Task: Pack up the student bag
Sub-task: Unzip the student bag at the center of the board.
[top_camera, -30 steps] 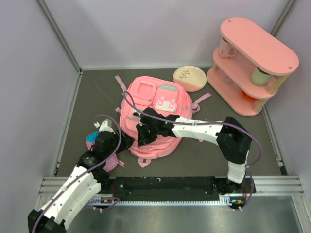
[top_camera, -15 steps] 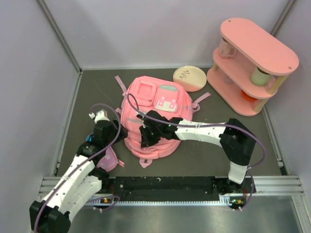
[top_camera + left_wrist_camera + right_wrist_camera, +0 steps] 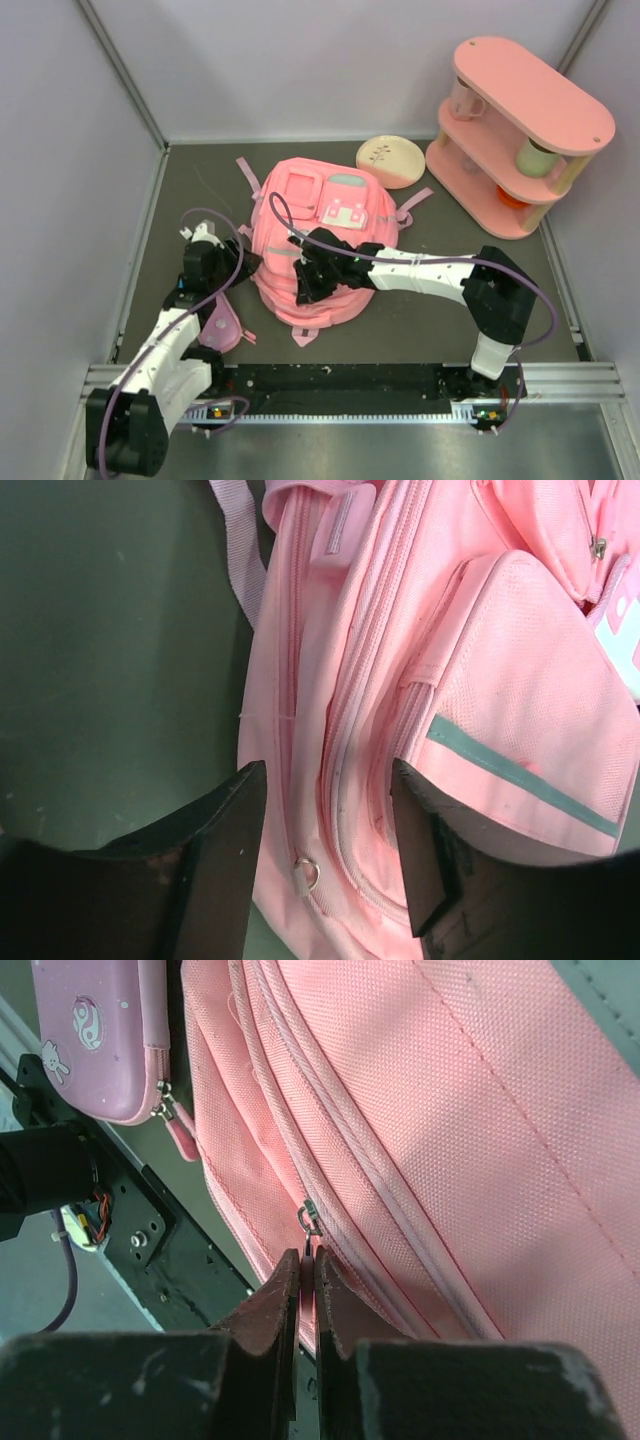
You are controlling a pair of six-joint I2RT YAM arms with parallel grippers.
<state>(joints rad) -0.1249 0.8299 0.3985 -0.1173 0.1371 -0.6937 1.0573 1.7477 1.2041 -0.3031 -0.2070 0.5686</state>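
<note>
The student bag (image 3: pixel 300 190) lies flat mid-table, a pink backpack with its front pockets up. My right gripper (image 3: pixel 306 284) is over its near end, shut on a zipper pull (image 3: pixel 309 1222) of the bag (image 3: pixel 450 1090); the right gripper (image 3: pixel 308 1256) pinches the tab between its tips. My left gripper (image 3: pixel 247 262) is at the bag's left side, open. In the left wrist view the left gripper (image 3: pixel 328 780) has one finger on each side of the bag's (image 3: pixel 500 680) side seam. A small zipper ring (image 3: pixel 305 872) shows between them, ungripped.
A small pink pouch (image 3: pixel 222 325) (image 3: pixel 95 1035) lies by the left arm near the table's front edge. A round beige plate (image 3: pixel 390 161) and a pink two-tier shelf (image 3: pixel 520 130) holding cups stand at the back right. Grey walls enclose the table.
My left arm has swung back and left, then brought its open gripper to the bag's left side. My right gripper has shifted slightly to the right, still shut on the pull.
</note>
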